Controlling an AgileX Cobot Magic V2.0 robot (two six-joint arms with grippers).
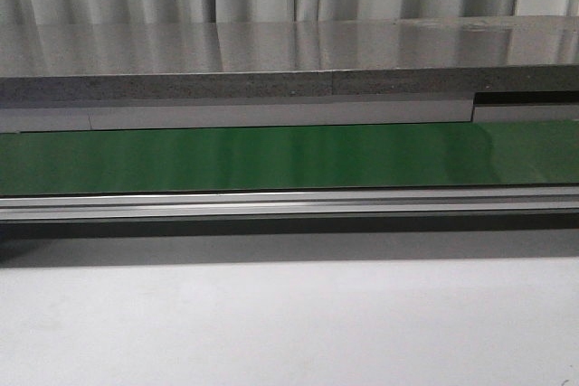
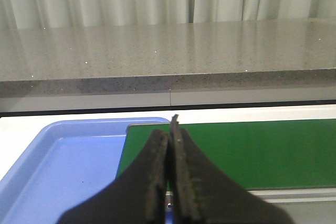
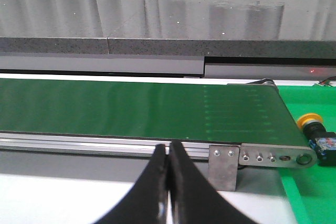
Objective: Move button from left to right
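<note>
The button [image 3: 316, 131], yellow-orange cap on a black body with blue and red marks, lies on its side on a green surface [image 3: 310, 192] just past the right end of the green conveyor belt [image 3: 136, 111], in the right wrist view only. My right gripper [image 3: 168, 148] is shut and empty, over the white table in front of the belt's rail, well left of the button. My left gripper [image 2: 170, 129] is shut and empty, above the left end of the belt [image 2: 252, 150] beside a blue tray [image 2: 68, 166]. Neither gripper shows in the front view.
The belt [image 1: 289, 155] runs across the front view with an aluminium rail [image 1: 289, 203] along its near side and a grey stone ledge [image 1: 235, 65] behind. A metal bracket [image 3: 223, 166] holds the belt's right end. White table [image 1: 289, 323] lies in front.
</note>
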